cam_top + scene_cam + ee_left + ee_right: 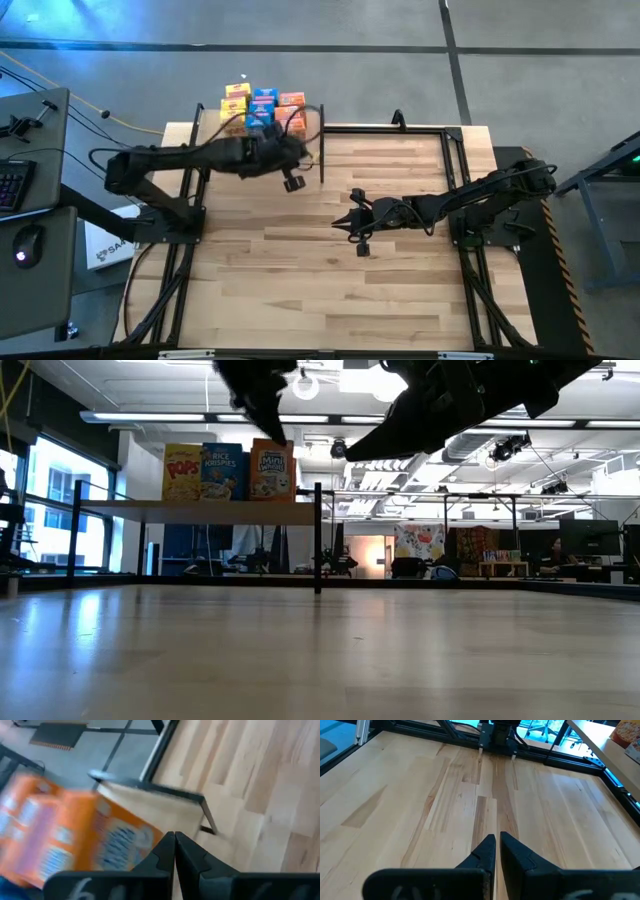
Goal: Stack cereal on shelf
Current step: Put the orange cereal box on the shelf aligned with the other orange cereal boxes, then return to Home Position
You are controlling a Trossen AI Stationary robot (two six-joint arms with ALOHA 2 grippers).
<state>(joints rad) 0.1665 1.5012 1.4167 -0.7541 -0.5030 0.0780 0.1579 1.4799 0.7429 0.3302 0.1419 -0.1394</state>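
Since both sets of jaws are pressed together on nothing, the right gripper (352, 226) hangs idle over mid-table and the left gripper (174, 838) sits beside the orange Mini-Wheats box (80, 840). Farther back, the cereal boxes (229, 471) stand on the shelf (200, 511); they look light, thin-walled, crushable, best pinched gently across the narrow sides.

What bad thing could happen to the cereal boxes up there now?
1. The left gripper hangs right beside the cereal boxes on the shelf with its jaws shut and empty. A clumsy swing could probably knock the orange box over.
2. The boxes stand upright and packed close together, so one tipping might topple its neighbours off the shelf.
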